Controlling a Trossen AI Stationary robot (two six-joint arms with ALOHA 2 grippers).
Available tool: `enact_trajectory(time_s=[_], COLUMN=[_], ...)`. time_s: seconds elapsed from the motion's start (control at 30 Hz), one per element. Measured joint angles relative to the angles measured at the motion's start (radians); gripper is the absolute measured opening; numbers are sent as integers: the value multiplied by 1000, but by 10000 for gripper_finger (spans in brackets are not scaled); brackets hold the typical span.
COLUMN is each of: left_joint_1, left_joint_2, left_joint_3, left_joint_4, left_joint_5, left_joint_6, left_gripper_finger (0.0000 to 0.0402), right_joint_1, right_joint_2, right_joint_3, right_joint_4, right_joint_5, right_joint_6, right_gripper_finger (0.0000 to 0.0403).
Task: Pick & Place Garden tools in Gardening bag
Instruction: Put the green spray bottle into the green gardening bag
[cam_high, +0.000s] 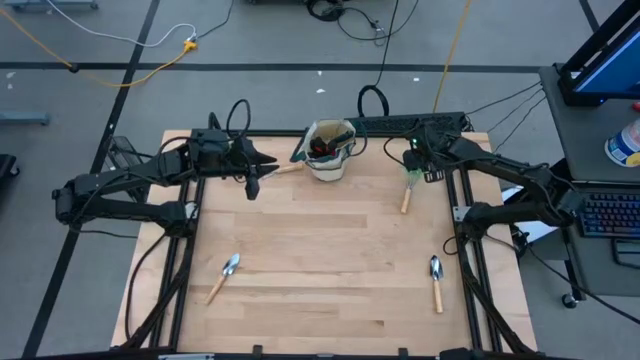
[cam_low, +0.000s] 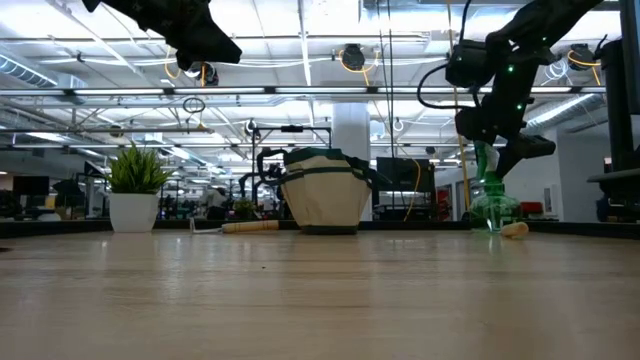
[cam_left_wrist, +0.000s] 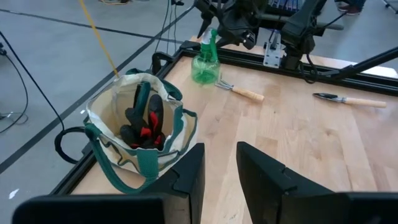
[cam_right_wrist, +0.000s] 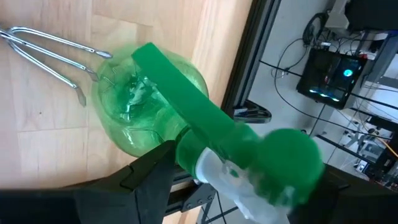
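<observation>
The beige gardening bag (cam_high: 330, 150) with green trim stands at the table's far middle. A red glove-like item and dark shears (cam_left_wrist: 144, 124) are inside it. My left gripper (cam_high: 262, 165) is open and empty, raised just left of the bag (cam_left_wrist: 124, 134). My right gripper (cam_high: 413, 160) is still open around the green spray bottle (cam_right_wrist: 146, 106) at the far right. A wooden-handled rake (cam_high: 405, 197) lies beside the bottle. Two trowels (cam_high: 225, 275) (cam_high: 436, 282) lie near the front. Another wooden-handled tool (cam_high: 286, 169) lies left of the bag. My right gripper is open around the spray bottle's neck and green trigger head (cam_right_wrist: 205, 146), one finger (cam_right_wrist: 149, 174) on each side. It comes from above, slanting down. The bottle stands upright below the fingers (cam_low: 492, 205), its base on the table.
A small potted green plant (cam_low: 135, 190) stands at the far left in the low view. Black frame rails (cam_high: 455, 215) run along the table's edges. The bare wooden middle of the table (cam_high: 320, 230) lies between the arms.
</observation>
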Motion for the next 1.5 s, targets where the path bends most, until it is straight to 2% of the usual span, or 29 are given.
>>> enact_trajectory(time_s=[0.3,1.1,1.5], left_joint_1=[0,0,0], left_joint_2=[0,0,0], left_joint_3=[0,0,0], left_joint_4=[0,0,8], left_joint_5=[1,1,1], left_joint_6=[7,4,2], left_gripper_finger=[97,97,97], right_joint_1=[0,11,65], right_joint_2=[19,19,18], right_joint_3=[0,0,0], right_joint_4=[1,7,-1], right_joint_5=[31,34,84], right_joint_6=[4,18,25], right_gripper_finger=[209,45,49])
